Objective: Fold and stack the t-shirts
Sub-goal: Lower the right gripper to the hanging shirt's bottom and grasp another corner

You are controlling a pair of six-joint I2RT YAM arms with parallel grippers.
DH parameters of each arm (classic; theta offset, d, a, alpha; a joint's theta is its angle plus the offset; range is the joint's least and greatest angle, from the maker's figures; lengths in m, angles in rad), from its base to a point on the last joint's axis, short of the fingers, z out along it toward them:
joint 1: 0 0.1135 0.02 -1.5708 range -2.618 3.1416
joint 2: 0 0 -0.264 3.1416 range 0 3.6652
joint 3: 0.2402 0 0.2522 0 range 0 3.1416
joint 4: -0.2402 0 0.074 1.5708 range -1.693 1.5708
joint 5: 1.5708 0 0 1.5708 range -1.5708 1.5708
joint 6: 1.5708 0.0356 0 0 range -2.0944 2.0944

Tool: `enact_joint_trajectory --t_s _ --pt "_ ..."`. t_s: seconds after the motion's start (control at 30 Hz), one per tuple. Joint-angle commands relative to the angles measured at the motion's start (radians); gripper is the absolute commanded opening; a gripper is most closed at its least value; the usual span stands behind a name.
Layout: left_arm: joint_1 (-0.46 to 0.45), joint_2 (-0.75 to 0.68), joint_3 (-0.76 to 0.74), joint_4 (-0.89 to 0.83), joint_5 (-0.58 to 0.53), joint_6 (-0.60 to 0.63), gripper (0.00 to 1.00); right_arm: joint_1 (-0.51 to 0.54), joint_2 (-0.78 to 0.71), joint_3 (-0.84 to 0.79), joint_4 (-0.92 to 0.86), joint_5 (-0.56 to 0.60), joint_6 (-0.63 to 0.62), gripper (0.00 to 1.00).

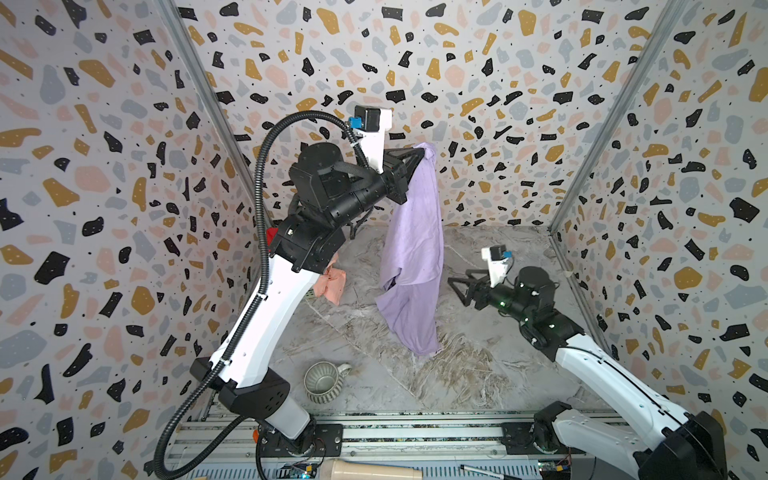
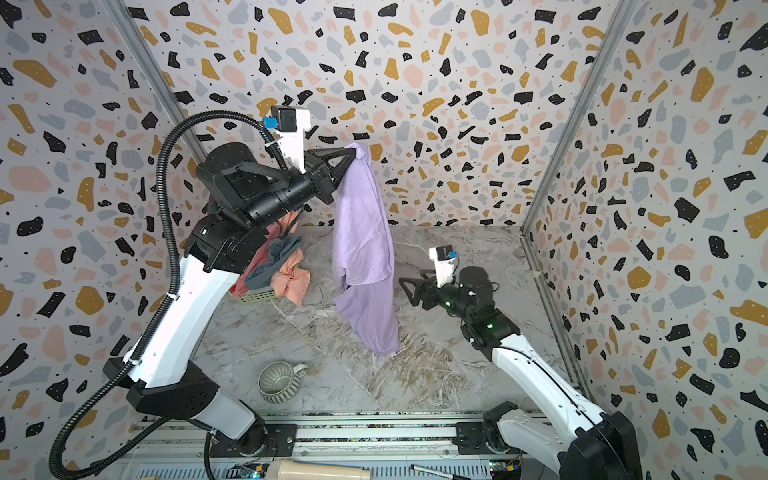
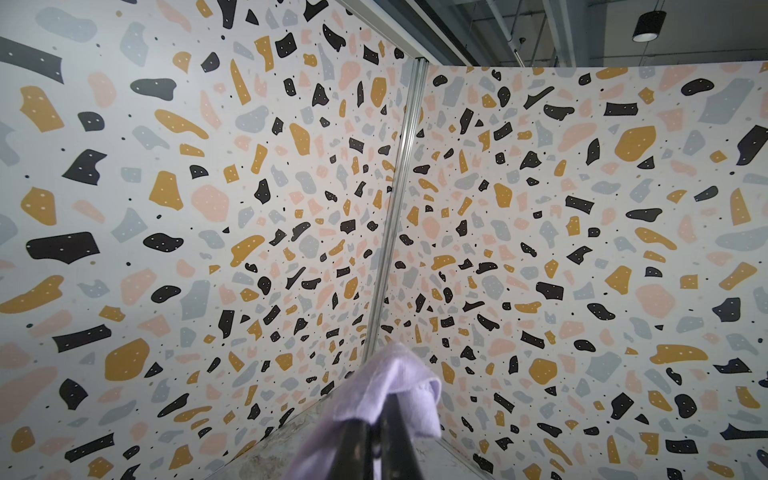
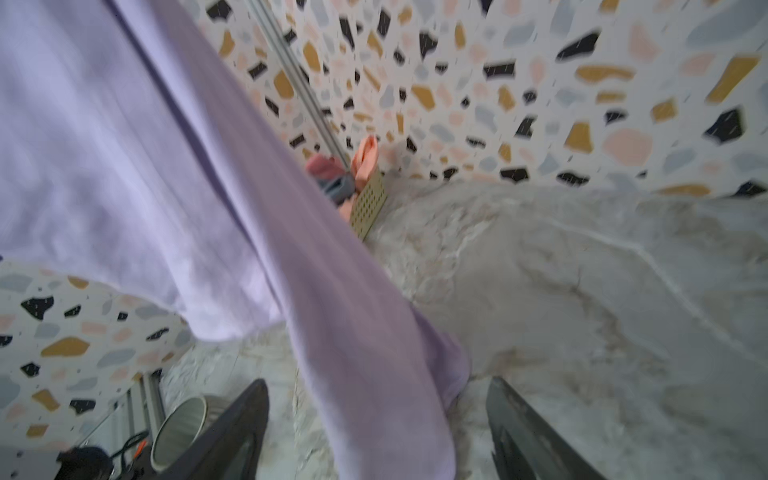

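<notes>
- While the left pincer (image 1: 422,151), clamped on a bunch of cloth at the top of the lilac t-shirt (image 1: 415,249), holds it high over the middle of the desk (image 1: 478,374), the step in hand looks like opening the shirt out for folding.
- The right pincer (image 1: 457,289) stands wide apart and empty, just beside the hanging cloth.
- Next, I judge, it must catch a free lower edge so both arms can spread the shirt flat.
- The other t-shirts (image 2: 286,266) lie heaped in a basket (image 2: 257,296) at the desk's far left corner.
</notes>
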Motion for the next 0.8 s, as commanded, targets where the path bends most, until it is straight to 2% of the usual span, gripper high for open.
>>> enact_joint_trajectory --t_s 0.0,0.13,0.23,0.43,0.6,0.77 --pt "-0.003 -0.025 0.007 0.07 -0.008 0.005 0.0 0.143 -0.028 -0.077 0.014 0.154 -0.021 0.81" --pt "-0.003 -0.03 -0.064 0.09 -0.028 -0.005 0.0 0.309 -0.035 -0.221 0.174 0.301 -0.034 0.81" --pt "-0.003 -0.039 -0.147 0.132 -0.063 -0.006 0.0 0.356 0.046 -0.258 0.311 0.338 -0.05 0.81" --pt "-0.002 -0.022 -0.213 0.137 -0.154 0.034 0.0 0.395 0.341 -0.199 0.458 0.379 -0.126 0.8" --pt "0.007 -0.005 -0.251 0.134 -0.235 0.096 0.0 0.434 0.548 -0.082 0.49 0.447 -0.21 0.77" --pt "0.043 0.005 -0.322 0.182 -0.225 0.131 0.0 0.437 0.67 0.012 0.512 0.5 -0.273 0.77"
